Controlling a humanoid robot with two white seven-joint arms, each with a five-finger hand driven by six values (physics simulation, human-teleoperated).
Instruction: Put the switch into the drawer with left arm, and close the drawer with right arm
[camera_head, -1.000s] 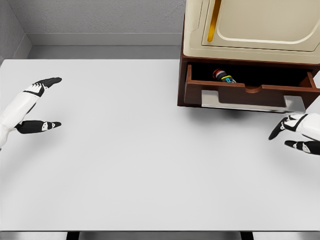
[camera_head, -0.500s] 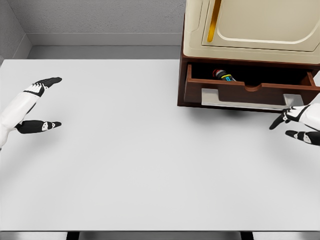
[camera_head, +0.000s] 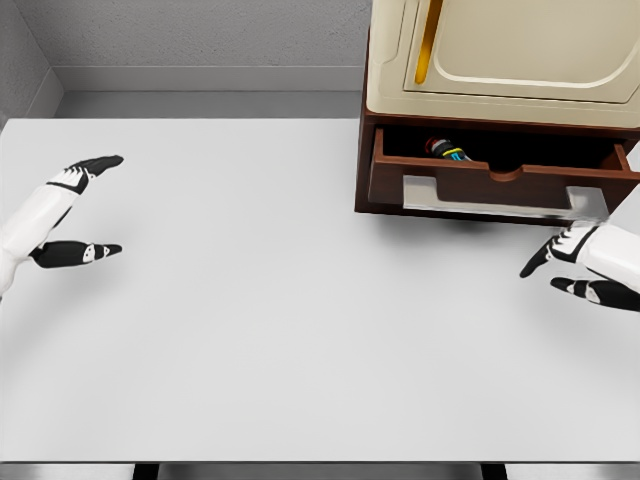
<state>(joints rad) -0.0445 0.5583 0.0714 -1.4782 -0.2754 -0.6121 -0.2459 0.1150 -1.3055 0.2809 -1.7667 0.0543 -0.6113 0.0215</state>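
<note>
The switch (camera_head: 447, 151), a small dark piece with red, blue and yellow marks, lies inside the brown drawer (camera_head: 470, 186), near its left end. The drawer stands partly pulled out from under the cream cabinet (camera_head: 500, 50). My left hand (camera_head: 82, 205) rests at the far left of the table with its fingers spread and nothing in them. My right hand (camera_head: 560, 272) hovers low at the right edge, just in front of the drawer's right end, fingers open and apart from the drawer front.
The white table (camera_head: 260, 320) spreads wide between the two hands. A grey wall runs along the back. The cabinet overhangs the table's far right corner.
The drawer has slid a little further in. My right hand rose toward the drawer front, then dropped back down and to the left. The left arm has stayed still.
</note>
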